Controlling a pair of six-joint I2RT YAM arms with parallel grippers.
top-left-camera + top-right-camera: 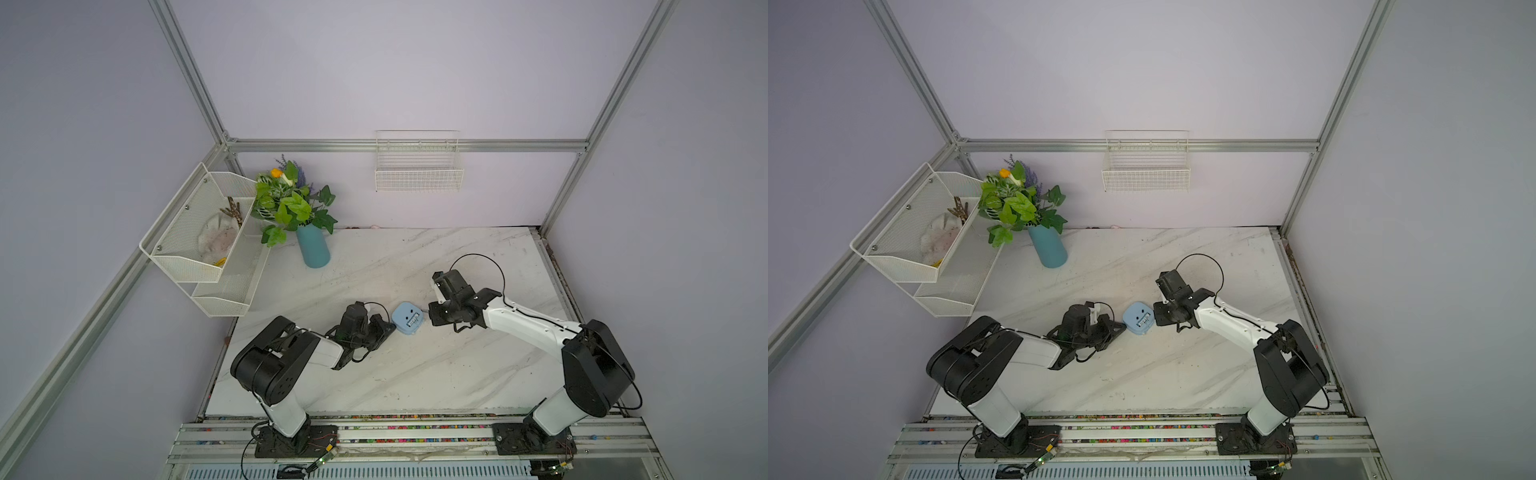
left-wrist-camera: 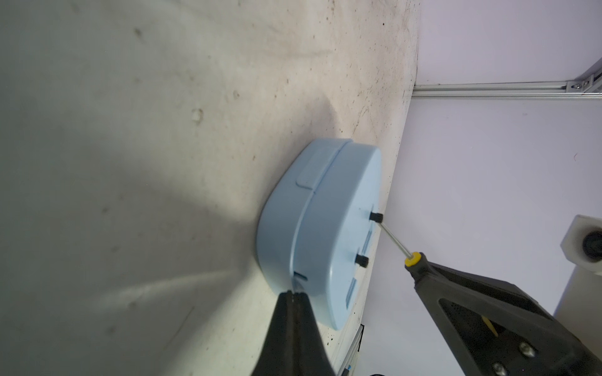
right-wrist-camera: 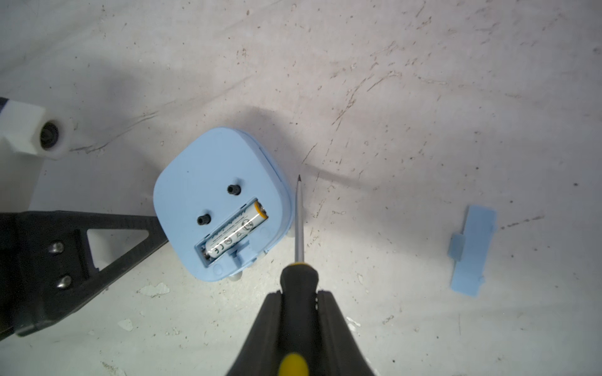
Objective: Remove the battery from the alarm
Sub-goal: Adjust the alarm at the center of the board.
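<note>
Right end effector (image 3: pixel 300 294) beside alarm (image 3: pixel 208 169) edge

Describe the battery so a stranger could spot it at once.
Near the middle of the marble table lies a light-blue alarm, back up. In the open slot in that back sits the battery: a white cylinder with an orange band at one end, unlike the two black knobs beside it and the thin-shafted screwdriver.

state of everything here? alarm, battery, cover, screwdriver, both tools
alarm, face down, back open
battery, seated inside the alarm
cover, off, lying apart from the alarm
screwdriver, held by right tool, tip beside the alarm
left tool, shut, tips at the alarm's side
right tool, shut on the screwdriver
</note>
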